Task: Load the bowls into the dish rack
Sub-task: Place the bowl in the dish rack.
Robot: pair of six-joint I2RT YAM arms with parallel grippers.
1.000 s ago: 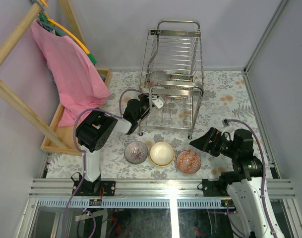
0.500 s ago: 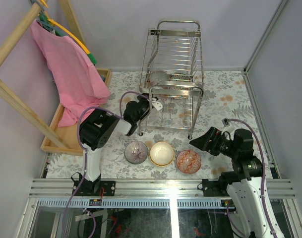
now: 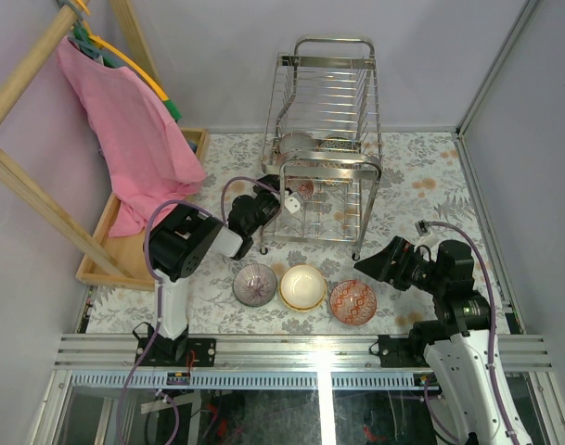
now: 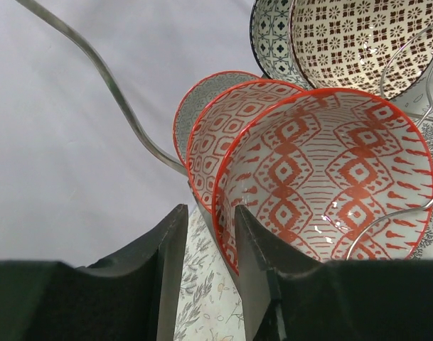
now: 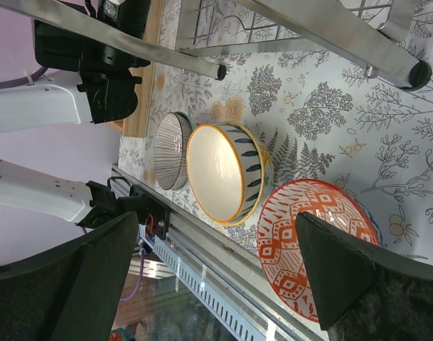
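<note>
The chrome dish rack (image 3: 325,111) stands at the back middle. My left gripper (image 3: 284,197) is at the rack's lower tier, its jaws open. In the left wrist view the gripper (image 4: 209,277) straddles the rim of a red-white bowl (image 4: 330,185). That bowl stands on edge in the rack, its rim against one finger (image 4: 257,270) and apart from the other. Two more red-white bowls (image 4: 220,135) stand behind it. Three bowls lie on the table in front: grey striped (image 3: 255,283), cream (image 3: 301,286) and red-white (image 3: 353,301). My right gripper (image 3: 367,267) is open and empty, just right of the red-white bowl (image 5: 316,241).
A wooden tray (image 3: 124,252) and a pink cloth (image 3: 134,139) on a wooden frame stand at the left. A metal rail (image 3: 310,350) runs along the near edge. Dark-patterned bowls (image 4: 344,42) sit in the rack's lower tier. Walls close in at the back and right.
My left gripper has moved only a little at the rack. A red-white bowl now shows in the lower tier. The right arm has not moved.
</note>
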